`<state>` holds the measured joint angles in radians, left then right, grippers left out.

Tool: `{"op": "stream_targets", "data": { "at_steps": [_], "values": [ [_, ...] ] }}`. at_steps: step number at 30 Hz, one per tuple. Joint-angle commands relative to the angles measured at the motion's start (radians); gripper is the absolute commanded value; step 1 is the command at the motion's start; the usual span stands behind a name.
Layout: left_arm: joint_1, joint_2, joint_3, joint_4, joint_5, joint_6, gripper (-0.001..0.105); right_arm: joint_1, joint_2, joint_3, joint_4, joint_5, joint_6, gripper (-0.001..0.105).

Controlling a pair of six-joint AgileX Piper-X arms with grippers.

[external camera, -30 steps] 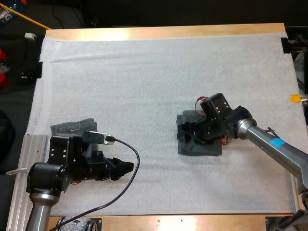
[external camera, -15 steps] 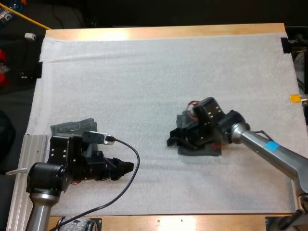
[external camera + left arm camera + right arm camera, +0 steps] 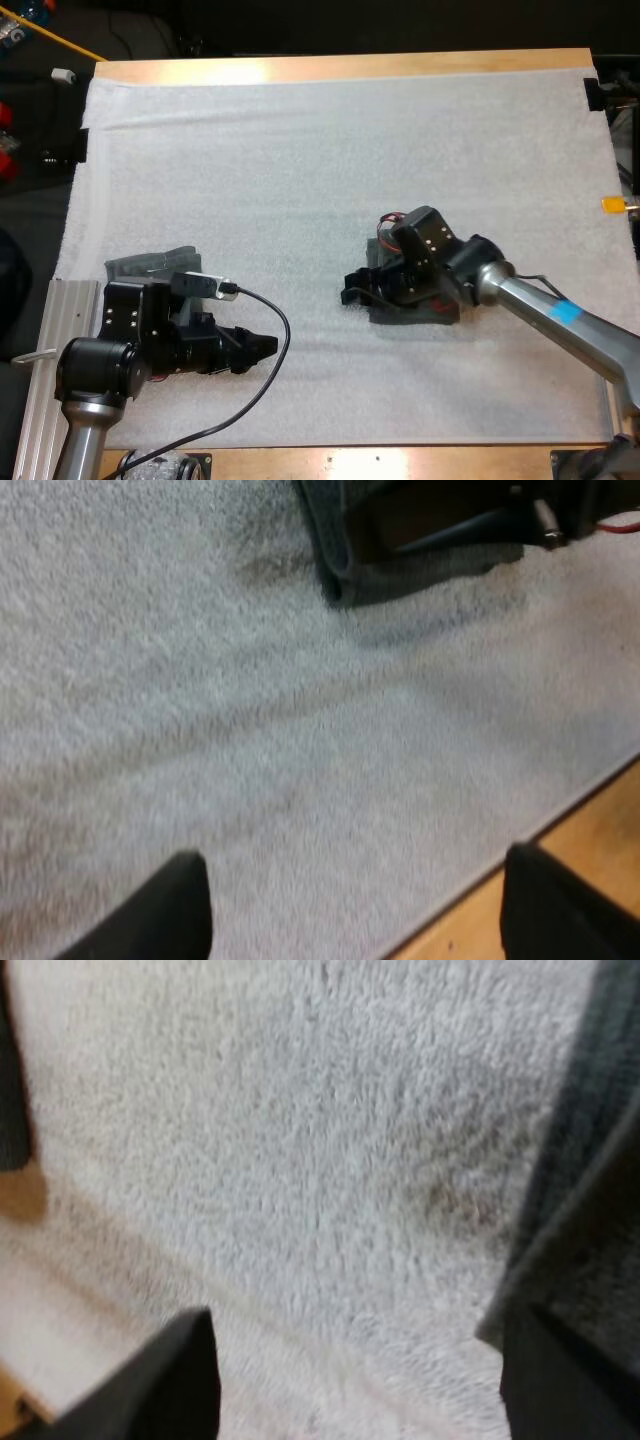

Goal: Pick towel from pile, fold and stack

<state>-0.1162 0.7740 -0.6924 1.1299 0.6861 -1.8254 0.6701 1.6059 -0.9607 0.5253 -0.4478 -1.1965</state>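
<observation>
A folded dark grey-green towel lies flat on the white mat, right of centre. My right gripper hangs low at its left edge, open, with nothing between the fingers; in the right wrist view the towel's edge runs beside one finger. A second dark towel lies folded at the mat's left side, just behind my left arm. My left gripper hovers open over bare mat, pointing right. From the left wrist view, the folded towel shows ahead with the right gripper on it.
An aluminium rail sits at the table's left front corner. The wooden table edge runs along the front, close below my left gripper. Bare mat spreads across the far half.
My right gripper has slid left across the folded towel, so its fingers now reach past the towel's left edge. The left arm has not moved.
</observation>
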Motion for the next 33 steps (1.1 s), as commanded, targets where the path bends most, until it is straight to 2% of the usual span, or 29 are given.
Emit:
{"op": "stream_targets", "data": {
  "at_steps": [1,4,8,21,24,26,29,33],
  "values": [
    [-0.006,0.003,-0.003,-0.014,0.008,0.005,0.060,-0.001,-0.046,-0.007,0.046,0.033,-0.028,0.058],
    [-0.006,0.003,-0.003,-0.014,0.008,0.005,0.060,-0.001,-0.124,-0.007,0.130,0.091,-0.088,0.058],
    [-0.006,0.003,-0.003,-0.014,0.008,0.005,0.060,-0.001,-0.232,-0.007,0.235,0.100,-0.143,0.058],
    [-0.006,0.003,-0.003,-0.014,0.008,0.005,0.060,-0.001,-0.573,-0.007,0.435,0.221,-0.148,0.058],
    [-0.006,0.003,-0.003,-0.014,0.008,0.005,0.060,-0.001,-0.654,-0.007,0.485,0.282,-0.144,0.058],
    [-0.006,0.003,-0.003,-0.014,0.008,0.005,0.060,-0.001,-0.719,-0.007,0.505,0.389,-0.127,0.058],
    [-0.006,0.003,-0.003,-0.036,0.014,0.005,0.060,-0.001,-0.778,-0.007,0.499,0.493,-0.104,0.058],
    [-0.006,0.003,-0.003,-0.115,0.052,-0.047,0.060,-0.001,-0.806,-0.007,0.499,0.541,-0.083,0.058]
  ]
}}
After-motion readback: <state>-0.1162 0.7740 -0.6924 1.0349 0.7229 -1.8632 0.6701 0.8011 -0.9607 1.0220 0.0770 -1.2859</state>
